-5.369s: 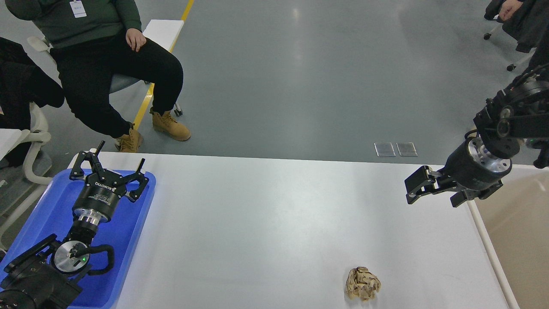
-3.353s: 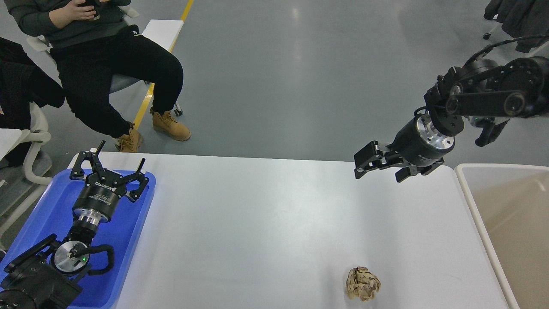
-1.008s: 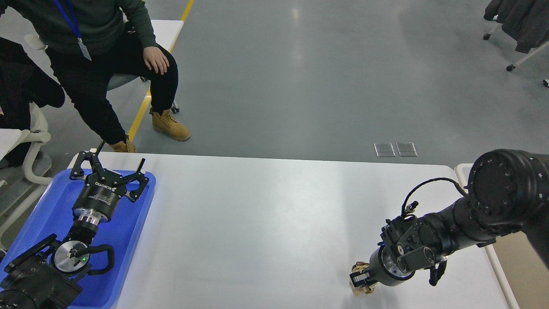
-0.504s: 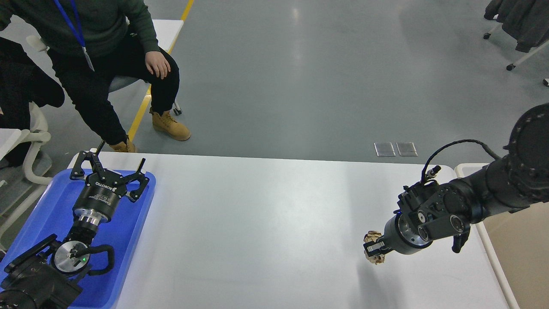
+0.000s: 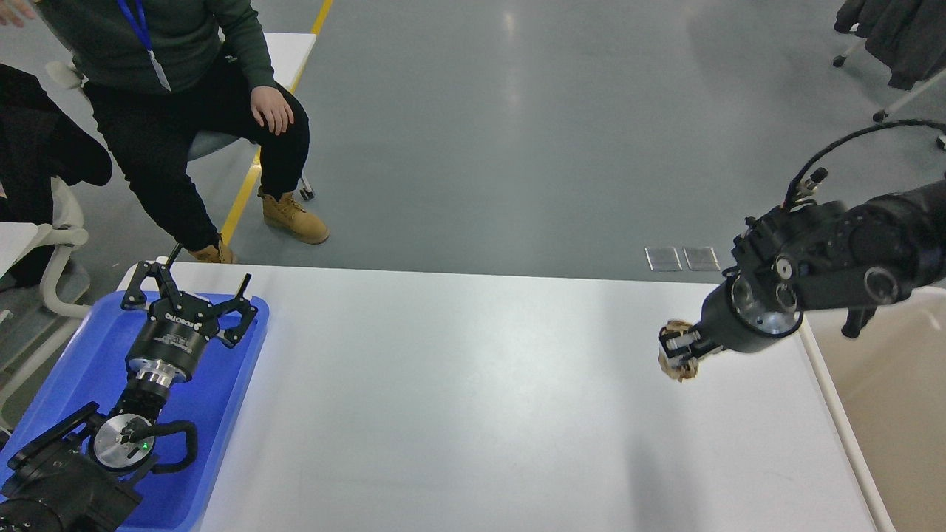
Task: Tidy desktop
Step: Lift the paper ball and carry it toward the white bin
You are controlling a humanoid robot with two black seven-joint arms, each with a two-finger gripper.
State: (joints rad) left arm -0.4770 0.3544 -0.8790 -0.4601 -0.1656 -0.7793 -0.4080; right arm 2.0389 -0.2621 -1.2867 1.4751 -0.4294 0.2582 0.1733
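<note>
Nearest to me, at lower left, my left arm lay over the blue tray (image 5: 70,369), which sat on the left end of the desktop (image 5: 458,399). My left gripper (image 5: 194,297) hung above the tray's far part with its fingers spread wide and nothing between them. The desktop, a glossy white tabletop with rounded corners, filled the lower half of the view. Farther back on the right, my right gripper (image 5: 678,353) was pinching a crumpled brown paper ball (image 5: 675,360), held in the air above the desktop's right part. Just beside the desktop's right edge stood the beige bin (image 5: 887,384), partly covered by my right arm. Beyond the desktop lay grey floor, with a seated person (image 5: 185,96) in tan boots at far left.
</note>
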